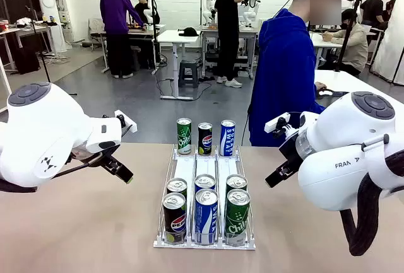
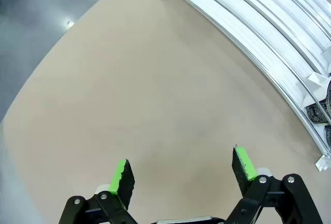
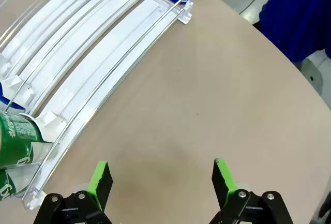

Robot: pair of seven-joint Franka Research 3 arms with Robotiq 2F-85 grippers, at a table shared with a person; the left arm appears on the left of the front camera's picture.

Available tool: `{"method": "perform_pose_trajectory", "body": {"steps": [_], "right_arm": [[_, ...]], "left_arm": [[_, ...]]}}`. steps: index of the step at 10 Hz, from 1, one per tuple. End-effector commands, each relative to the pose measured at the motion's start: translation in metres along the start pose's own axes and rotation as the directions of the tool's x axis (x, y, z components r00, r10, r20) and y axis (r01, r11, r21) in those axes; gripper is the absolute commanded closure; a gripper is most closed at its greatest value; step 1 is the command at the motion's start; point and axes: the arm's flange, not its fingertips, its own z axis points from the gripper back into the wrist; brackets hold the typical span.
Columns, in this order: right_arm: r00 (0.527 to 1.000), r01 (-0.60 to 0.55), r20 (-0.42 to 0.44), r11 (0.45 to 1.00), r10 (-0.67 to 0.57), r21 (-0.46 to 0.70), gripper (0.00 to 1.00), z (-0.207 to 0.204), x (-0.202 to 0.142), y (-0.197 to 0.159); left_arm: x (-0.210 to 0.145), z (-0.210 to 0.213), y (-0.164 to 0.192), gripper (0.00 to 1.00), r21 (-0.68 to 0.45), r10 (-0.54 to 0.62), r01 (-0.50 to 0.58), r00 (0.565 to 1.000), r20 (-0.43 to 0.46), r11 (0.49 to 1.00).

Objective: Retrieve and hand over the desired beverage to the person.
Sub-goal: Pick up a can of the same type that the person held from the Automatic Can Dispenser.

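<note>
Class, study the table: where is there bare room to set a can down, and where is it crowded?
Bare tabletop lies left of the rack, below the open left hand, and right of it, below the open right hand. The rack's middle lanes are free too. Crowded: six near cans at its front end, three far cans at its far end.

Rack (image 1: 187,167): white, with wire rails, lying flat as the landmark here.
Table (image 1: 76,229): tan top, lying under the rack and spreading out to both sides of it.
Floor (image 1: 151,103): grey, stretching away beyond the rack's far end.
Person in purple hoodie (image 1: 115,14): standing well beyond the rack, off to its left, facing away.
Person in black T-shirt (image 1: 227,17): standing well beyond the rack, facing away.
Desk (image 1: 177,38): white, standing far behind the rack.
Stool (image 1: 188,71): sitting under that desk.
Seated person (image 1: 355,45): sitting far behind the rack, off to its right.
</note>
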Motion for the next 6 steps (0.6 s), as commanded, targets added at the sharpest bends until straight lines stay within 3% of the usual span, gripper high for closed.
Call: {"method": "perform_pose_trajectory", "body": {"steps": [1, 6], "right_arm": [[1.000, 0.000, 0.000, 1.000, 0.000, 0.000, 0.00, 0.0000, 0.0000, 0.0000], [1.000, 0.000, 0.000, 1.000, 0.000, 0.000, 0.00, 0.0000, 0.0000, 0.0000]], "left_arm": [[0.0000, 0.0000, 0.0000, 0.00, 0.000, 0.000, 0.000, 1.000, 0.000, 1.000], [0.0000, 0.0000, 0.0000, 0.00, 0.000, 0.000, 0.000, 1.000, 0.000, 1.000]]}}
